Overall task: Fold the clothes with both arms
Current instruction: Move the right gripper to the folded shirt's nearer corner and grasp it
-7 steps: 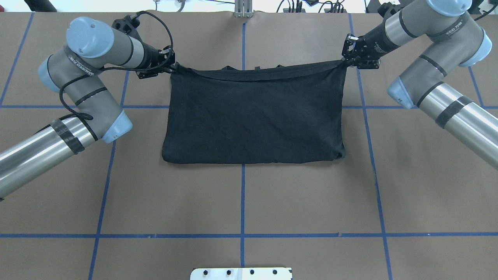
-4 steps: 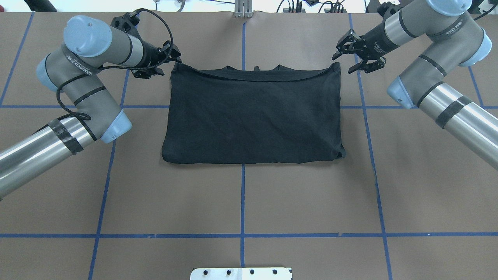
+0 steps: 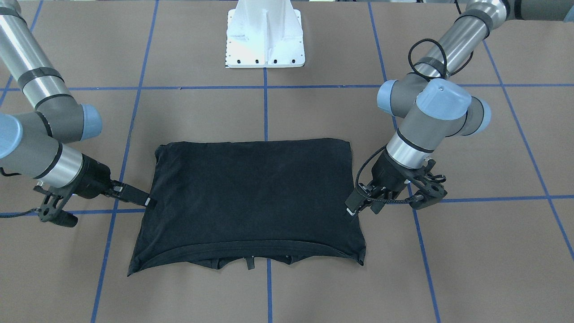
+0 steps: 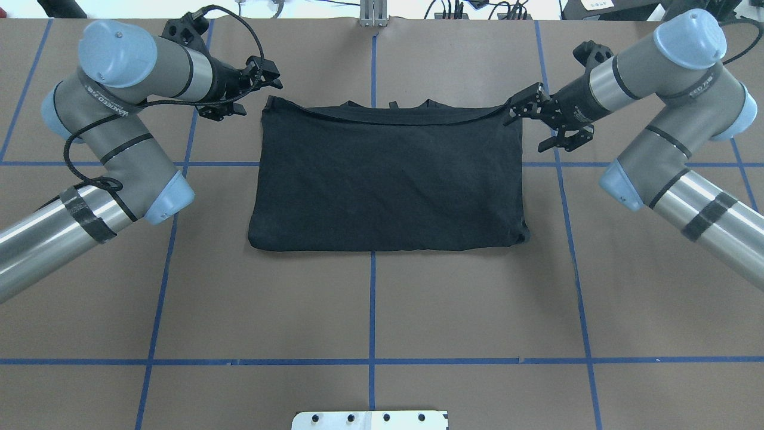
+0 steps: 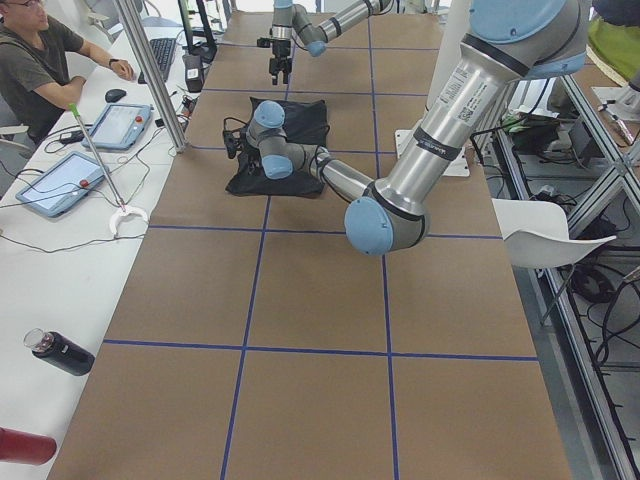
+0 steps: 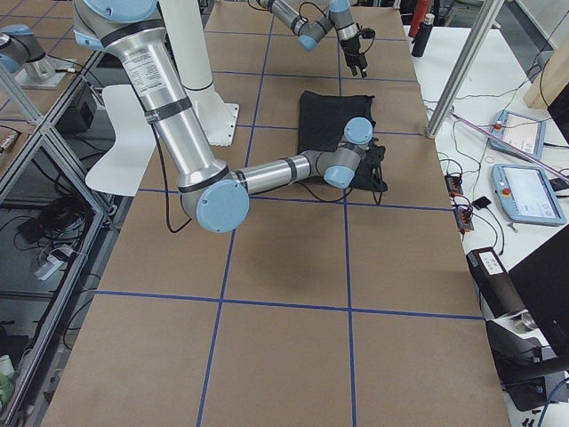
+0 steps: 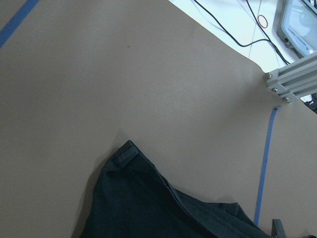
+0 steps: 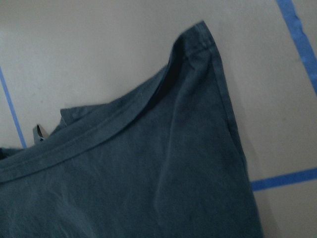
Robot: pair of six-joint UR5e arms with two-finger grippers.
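At the shirt's far corners we saw both pairs of jaws spread apart, gripping nothing. The left gripper (image 4: 261,92) and the right gripper (image 4: 525,128) hung just beside the folded black T-shirt (image 4: 388,179), which lay flat on the brown, blue-taped table (image 4: 268,298). Only the left-end view showed us a seated person (image 5: 40,60) at a side bench, tablets (image 5: 118,125) close by.

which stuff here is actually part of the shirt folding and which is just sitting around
Part of the job:
black T-shirt, lying folded on the table
left gripper, open beside one far corner
right gripper, open beside the other far corner

Just lying about:
white pedestal base
dark bottle on the side bench
touchscreen tablets
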